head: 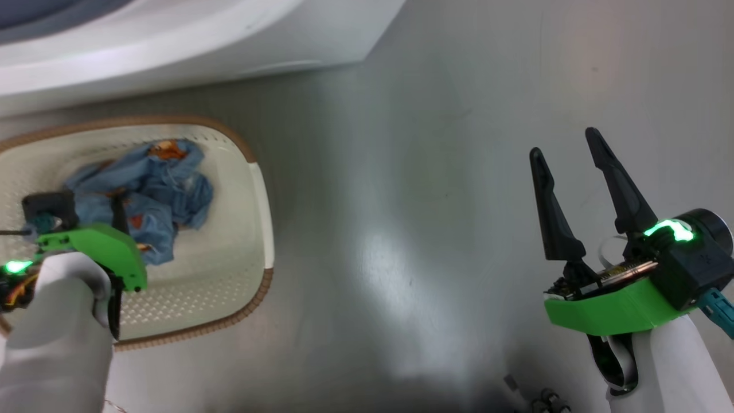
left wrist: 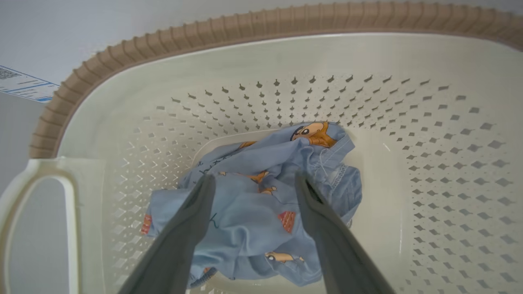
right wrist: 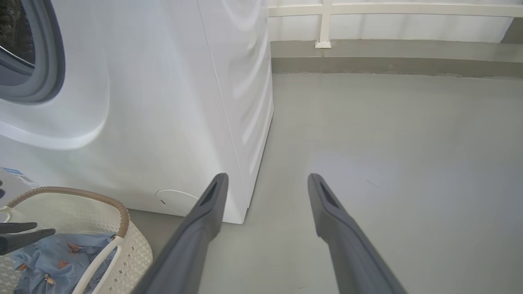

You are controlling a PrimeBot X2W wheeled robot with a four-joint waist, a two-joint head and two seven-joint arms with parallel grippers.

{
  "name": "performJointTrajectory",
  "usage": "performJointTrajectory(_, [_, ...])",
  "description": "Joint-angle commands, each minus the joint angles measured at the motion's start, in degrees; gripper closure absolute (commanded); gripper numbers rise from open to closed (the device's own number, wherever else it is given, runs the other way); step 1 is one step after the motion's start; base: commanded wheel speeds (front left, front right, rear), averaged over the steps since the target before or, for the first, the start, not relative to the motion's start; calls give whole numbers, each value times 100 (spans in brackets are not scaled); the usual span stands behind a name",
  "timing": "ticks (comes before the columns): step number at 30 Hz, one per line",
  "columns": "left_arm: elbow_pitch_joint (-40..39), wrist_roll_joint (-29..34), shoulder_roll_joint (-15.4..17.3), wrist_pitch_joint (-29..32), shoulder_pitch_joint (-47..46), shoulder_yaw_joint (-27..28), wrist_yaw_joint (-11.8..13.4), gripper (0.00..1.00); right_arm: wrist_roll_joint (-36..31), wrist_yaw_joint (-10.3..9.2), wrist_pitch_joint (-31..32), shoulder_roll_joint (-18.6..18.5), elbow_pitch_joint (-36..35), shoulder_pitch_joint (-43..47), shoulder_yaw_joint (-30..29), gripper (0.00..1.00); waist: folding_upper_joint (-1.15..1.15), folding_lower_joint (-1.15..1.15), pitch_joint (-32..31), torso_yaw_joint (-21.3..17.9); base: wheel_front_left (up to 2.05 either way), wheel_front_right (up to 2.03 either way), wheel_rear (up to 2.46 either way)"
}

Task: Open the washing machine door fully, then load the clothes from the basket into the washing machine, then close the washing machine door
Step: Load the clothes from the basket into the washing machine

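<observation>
The basket (head: 261,229), cream-white with a brown rim, stands on the floor in front of the washing machine (head: 172,40). A crumpled light blue garment (left wrist: 253,220) with orange prints lies in it. My left gripper (left wrist: 254,179) hangs open just above that garment, one finger to each side, holding nothing. Its green wrist mount (head: 97,246) sits over the basket. My right gripper (head: 567,149) is open and empty over bare floor, well right of the basket. In the right wrist view I see the machine's white front (right wrist: 163,102) and grey seal (right wrist: 47,53). The washing machine door is out of view.
Grey floor (head: 436,218) stretches to the right of the machine and basket. A low ledge with a white rail (right wrist: 322,24) bounds it at the far end. A blue sticker (left wrist: 24,83) and a round cover (right wrist: 175,201) are low on the machine's front.
</observation>
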Motion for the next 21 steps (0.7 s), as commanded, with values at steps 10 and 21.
performJointTrajectory(10, [219,154,510,453,-119,-55,478,0,106,9,-71,86,-114,-121,220,0,0,0,802,-390,0,0,0])
performJointTrajectory(21, [270,-56,557,587,-145,74,765,100,71,9,-72,102,-181,-103,258,0,0,0,854,-390,0,0,0])
